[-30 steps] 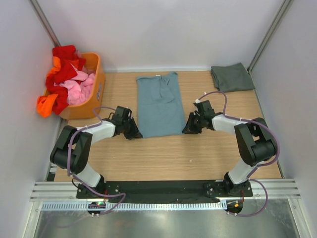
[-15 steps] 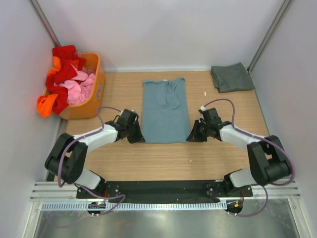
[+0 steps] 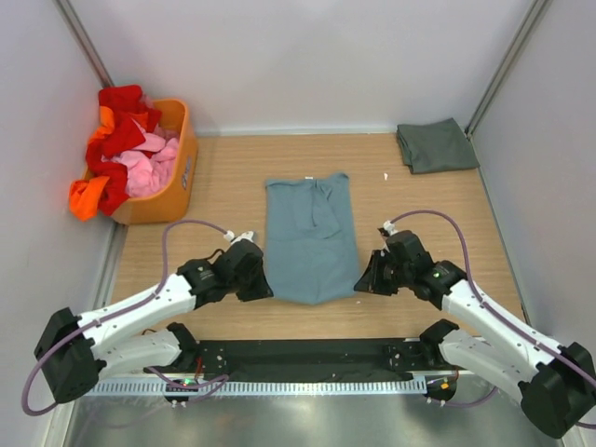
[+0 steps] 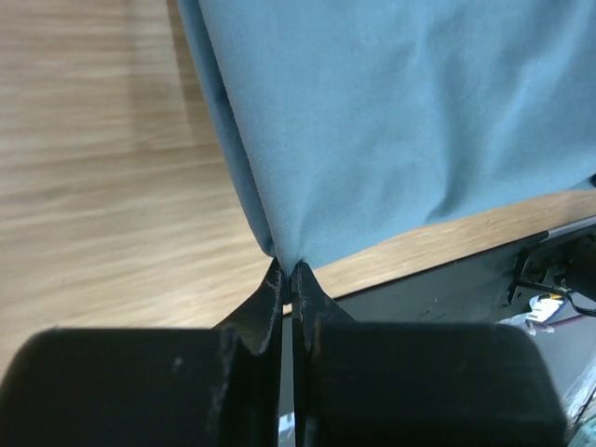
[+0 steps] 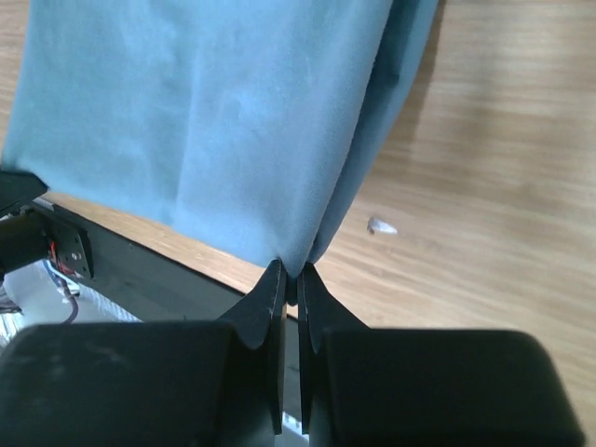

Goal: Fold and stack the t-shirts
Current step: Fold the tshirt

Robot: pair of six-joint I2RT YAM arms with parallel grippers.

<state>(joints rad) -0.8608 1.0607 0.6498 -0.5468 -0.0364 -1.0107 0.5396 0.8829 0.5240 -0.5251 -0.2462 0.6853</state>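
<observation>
Fold step in hand, with left claw (image 4: pixel 287 272) and right claw (image 5: pixel 291 275) pinched shut on 6 o'clock corners of blue shirt (image 3: pixel 312 242) at counter (image 3: pixel 223 186) centre, grey shirt (image 3: pixel 436 146) at 1 o'clock; next, likely lifting both corners evenly toward 12 o'clock.

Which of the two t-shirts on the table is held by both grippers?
The blue-teal t-shirt, pinched at its near corners; the grey-green t-shirt lies folded, untouched, far right.

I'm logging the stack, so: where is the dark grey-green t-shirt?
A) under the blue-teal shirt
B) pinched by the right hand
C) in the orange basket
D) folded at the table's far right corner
D: the dark grey-green t-shirt lies folded at the far right corner, well apart from the blue-teal t-shirt.
</observation>
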